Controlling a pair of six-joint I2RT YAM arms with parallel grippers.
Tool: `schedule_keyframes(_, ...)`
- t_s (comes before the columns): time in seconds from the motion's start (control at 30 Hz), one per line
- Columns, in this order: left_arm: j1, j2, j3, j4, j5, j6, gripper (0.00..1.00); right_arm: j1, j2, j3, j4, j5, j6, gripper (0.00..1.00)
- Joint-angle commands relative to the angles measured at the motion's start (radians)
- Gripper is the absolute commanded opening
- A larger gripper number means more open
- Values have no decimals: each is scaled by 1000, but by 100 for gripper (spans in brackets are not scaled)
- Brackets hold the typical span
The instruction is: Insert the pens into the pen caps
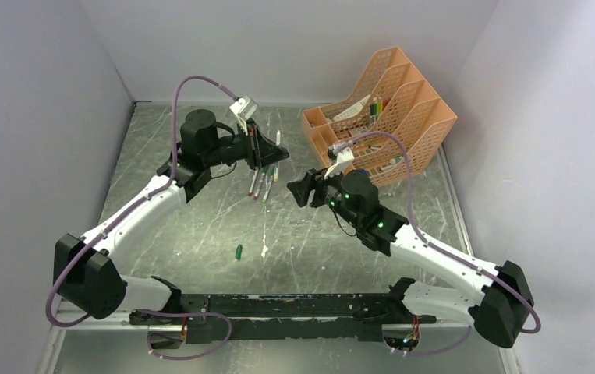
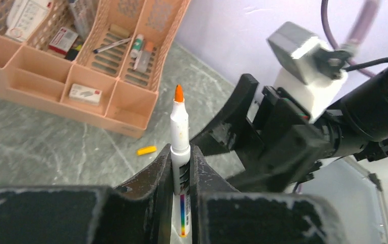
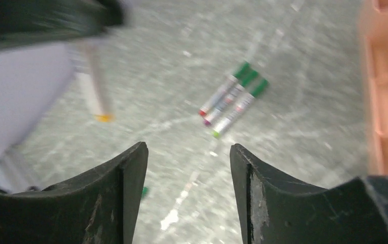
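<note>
My left gripper (image 1: pixel 269 153) is shut on a white pen (image 1: pixel 278 142) and holds it above the table. In the left wrist view the pen (image 2: pixel 179 127) stands between the fingers (image 2: pixel 153 170) with its orange tip up. Three white pens with dark green caps on them (image 3: pixel 232 97) lie side by side on the table, also seen from the top (image 1: pixel 260 183). One loose green cap (image 1: pixel 239 252) lies nearer the front and peeks past my right finger (image 3: pixel 144 191). My right gripper (image 1: pixel 295 188) is open and empty (image 3: pixel 187 152), raised just right of the pens.
An orange desk organizer (image 1: pixel 403 101) with markers and small boxes stands at the back right (image 2: pixel 105 109). A white scrap (image 1: pixel 264 251) lies beside the loose cap. A small yellow piece (image 2: pixel 146 150) lies on the table before the organizer. Walls close in both sides.
</note>
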Motion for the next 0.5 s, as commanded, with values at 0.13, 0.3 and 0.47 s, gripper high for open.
schedule_keyframes(0.13,11,-67,14,-180,-62,129,7,-186,178,-17,-358,109,79,60)
schedule_keyframes(0.3,13,-79,6,-215,-72,151,7,-233,285,-32,-275,112,57,59)
schedule_keyframes(0.47,17,-95,-3,-226,-60,163,7,-245,474,67,-296,164,20,62)
